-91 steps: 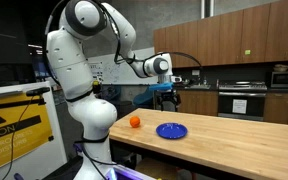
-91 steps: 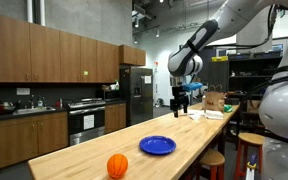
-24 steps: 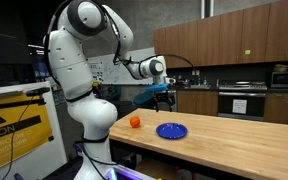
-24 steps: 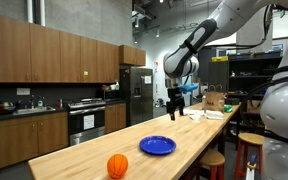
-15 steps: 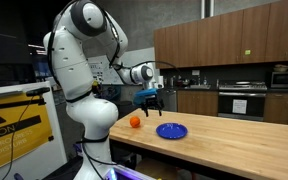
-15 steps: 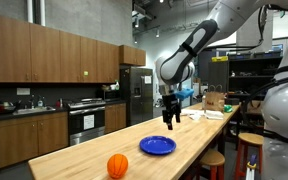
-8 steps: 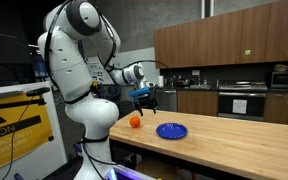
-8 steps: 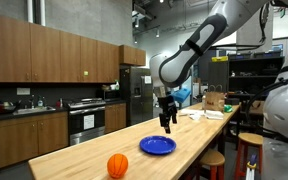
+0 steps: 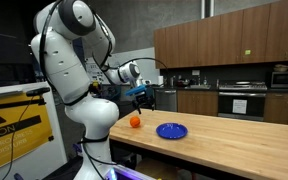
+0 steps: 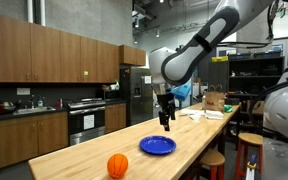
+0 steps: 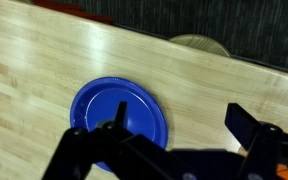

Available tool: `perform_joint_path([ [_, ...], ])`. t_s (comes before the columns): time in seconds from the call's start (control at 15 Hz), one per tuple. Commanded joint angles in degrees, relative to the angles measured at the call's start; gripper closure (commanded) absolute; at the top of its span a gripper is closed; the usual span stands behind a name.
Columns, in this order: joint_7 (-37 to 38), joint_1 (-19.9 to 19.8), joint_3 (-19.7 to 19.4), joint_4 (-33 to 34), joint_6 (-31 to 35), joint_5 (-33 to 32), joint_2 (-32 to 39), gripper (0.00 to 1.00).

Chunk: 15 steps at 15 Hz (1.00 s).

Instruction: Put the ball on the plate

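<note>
The small orange ball [image 9: 134, 122] lies on the wooden counter near its end; it also shows in the near foreground [image 10: 117, 166]. The round blue plate [image 9: 171, 131] lies flat on the counter beside it, also seen mid-counter [image 10: 157, 145] and in the wrist view [image 11: 118, 116]. My gripper [image 9: 143, 98] hangs in the air above the counter, between ball and plate, and shows above the plate [image 10: 166, 122]. In the wrist view the gripper [image 11: 177, 128] is open and empty, its left finger over the plate. The ball is partly in the wrist view.
The long wooden counter [image 10: 74, 158] has an edge close to the ball. Papers and a bag [image 10: 212, 105] lie at its far end. A round stool seat [image 11: 198, 46] shows beyond the counter edge. Cabinets and an oven [image 9: 241, 101] stand behind.
The arm has swung the gripper from above the counter's far side toward the ball end. Ball and plate have not moved.
</note>
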Motion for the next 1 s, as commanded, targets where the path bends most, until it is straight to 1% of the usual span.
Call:
perform_joint_path([
  [0.0,0.1,0.4,-0.3,0.0,-0.2,-0.1,-0.1,0.00],
  [0.47,0.1,0.4,-0.3,-0.1,-0.2,-0.1,-0.1,0.00],
  [0.73,0.6,1.9,1.7,1.4,-1.3,-0.7,0.4,0.00],
  [0.93,0.9,3.9,3.9,2.2,-1.9,-0.8,0.4,0.00],
])
